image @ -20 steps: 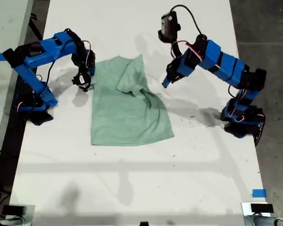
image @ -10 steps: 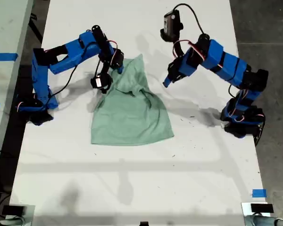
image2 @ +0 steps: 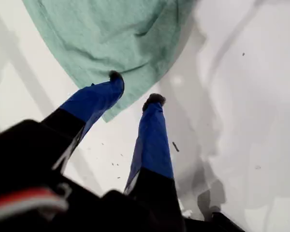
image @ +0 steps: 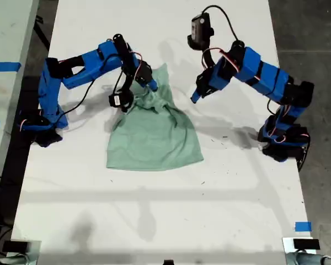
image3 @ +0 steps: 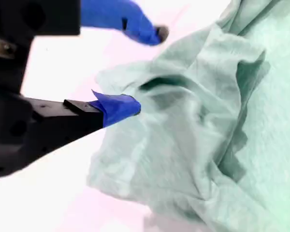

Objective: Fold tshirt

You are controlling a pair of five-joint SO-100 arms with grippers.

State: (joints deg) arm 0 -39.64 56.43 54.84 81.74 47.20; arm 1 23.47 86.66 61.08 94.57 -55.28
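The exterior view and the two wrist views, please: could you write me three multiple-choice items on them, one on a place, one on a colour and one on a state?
1. Where is my second gripper?
A. Over the bunched upper edge of the tshirt
B. At the exterior view's bottom edge
C. Out of every view

2. What colour is the tshirt?
A. White
B. Pale mint green
C. Red

3. How do my first gripper's jaws stand?
A. Shut on the tshirt
B. Open, holding nothing
C. Shut on a cable

Answers:
1 A: the second wrist view shows rumpled cloth right under it.
2 B: all three views show that colour.
3 B: the first wrist view shows its fingers apart over bare table.
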